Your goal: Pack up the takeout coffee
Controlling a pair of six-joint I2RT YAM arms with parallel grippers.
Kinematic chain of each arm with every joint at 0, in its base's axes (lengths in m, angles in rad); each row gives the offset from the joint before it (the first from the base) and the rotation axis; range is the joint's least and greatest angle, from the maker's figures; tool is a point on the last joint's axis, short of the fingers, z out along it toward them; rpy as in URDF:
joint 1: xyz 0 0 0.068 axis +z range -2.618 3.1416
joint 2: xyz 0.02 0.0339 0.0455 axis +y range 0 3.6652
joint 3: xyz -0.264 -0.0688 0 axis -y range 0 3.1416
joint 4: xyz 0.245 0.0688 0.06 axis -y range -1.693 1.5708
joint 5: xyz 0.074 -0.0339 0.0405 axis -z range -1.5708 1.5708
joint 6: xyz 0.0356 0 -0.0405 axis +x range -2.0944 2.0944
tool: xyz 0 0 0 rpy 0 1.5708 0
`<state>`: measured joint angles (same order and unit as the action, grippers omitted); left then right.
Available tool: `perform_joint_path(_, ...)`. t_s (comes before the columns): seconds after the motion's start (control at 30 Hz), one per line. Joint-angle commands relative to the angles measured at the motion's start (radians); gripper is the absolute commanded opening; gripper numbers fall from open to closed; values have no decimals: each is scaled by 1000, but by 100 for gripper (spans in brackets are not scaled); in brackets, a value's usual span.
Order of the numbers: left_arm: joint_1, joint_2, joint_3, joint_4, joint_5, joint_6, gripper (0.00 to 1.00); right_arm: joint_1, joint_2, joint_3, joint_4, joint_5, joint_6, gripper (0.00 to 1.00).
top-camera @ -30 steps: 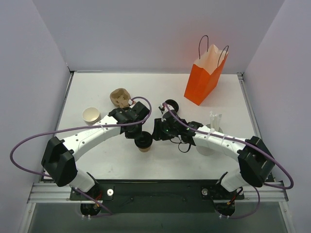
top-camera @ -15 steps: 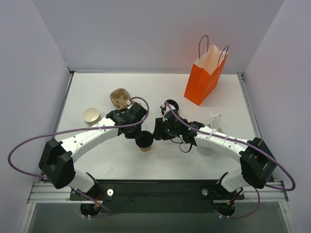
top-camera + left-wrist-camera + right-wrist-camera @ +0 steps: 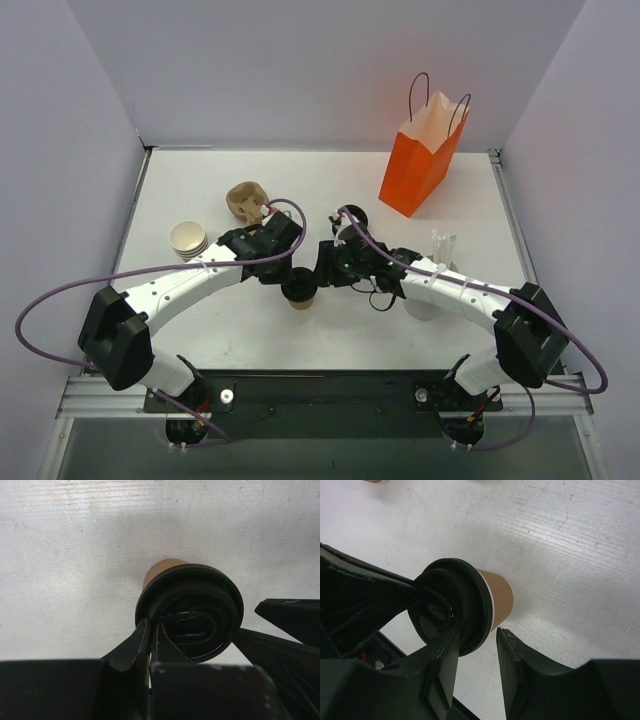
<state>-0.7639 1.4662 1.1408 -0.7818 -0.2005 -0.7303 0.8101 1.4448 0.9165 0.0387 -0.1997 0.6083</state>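
At table (image 3: pixel 200 180) centre, top view: the takeout coffee (image 3: pixel 299 289) is standing upright between the two wrists, well apart from the orange bag (image 3: pixel 420 165) at far right. The left gripper (image 3: pixel 289 282) is reaching onto it from the left, the right gripper (image 3: pixel 322 277) from the right.

Left wrist view: fingers are lying together, tips resting on the black lid (image 3: pixel 200 605) near its rim.

Right wrist view: jaws are standing apart beside the cup; one finger (image 3: pixel 512 660) is showing a sliver of table between itself and the brown wall.
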Motion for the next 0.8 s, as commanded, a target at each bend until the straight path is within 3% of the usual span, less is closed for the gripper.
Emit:
perform_joint_path(0.0,5,40,-68,13,-4,-15,5,-23,34,-4,32,-3,18,35)
perform_joint_path(0.77,5,40,-165,47,3,-47,5,-31,68,-288,144,144,151,22)
